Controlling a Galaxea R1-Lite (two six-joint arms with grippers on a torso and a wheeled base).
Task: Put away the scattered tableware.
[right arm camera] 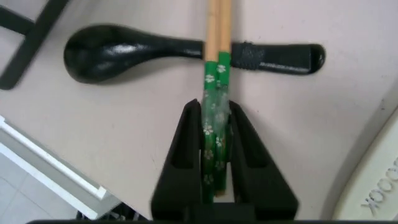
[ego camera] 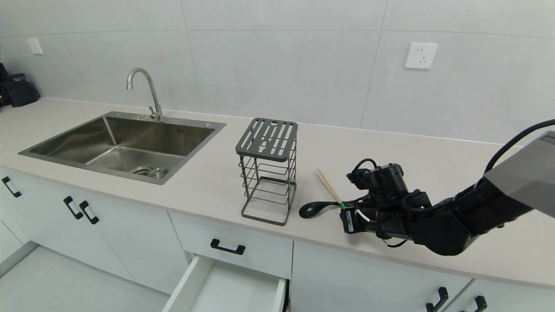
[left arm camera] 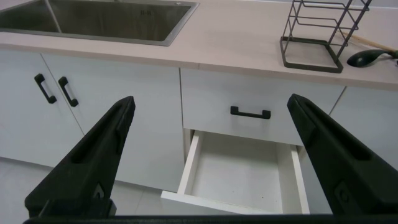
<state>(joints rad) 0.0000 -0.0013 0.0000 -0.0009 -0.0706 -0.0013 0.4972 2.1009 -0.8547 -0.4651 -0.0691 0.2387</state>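
Note:
A pair of wooden chopsticks (ego camera: 327, 186) with green patterned ends lies on the counter, crossing over the handle of a black spoon (ego camera: 313, 209). My right gripper (ego camera: 343, 205) is at the counter's front, shut on the chopsticks' green ends (right arm camera: 214, 134), its fingers (right arm camera: 186, 134) pressed to either side. The spoon (right arm camera: 134, 53) rests flat just beyond the fingertips. A dark wire cutlery rack (ego camera: 269, 169) stands upright to the left of the spoon. My left gripper (left arm camera: 211, 155) hangs open in front of the cabinets, facing an open drawer (left arm camera: 242, 171), with nothing between its fingers.
A steel sink (ego camera: 125, 145) with a faucet (ego camera: 145, 89) is set into the counter at the left. Below the rack, the white drawer (ego camera: 225, 288) stands pulled out and bare inside. Cabinet doors with black handles (ego camera: 80, 210) line the front.

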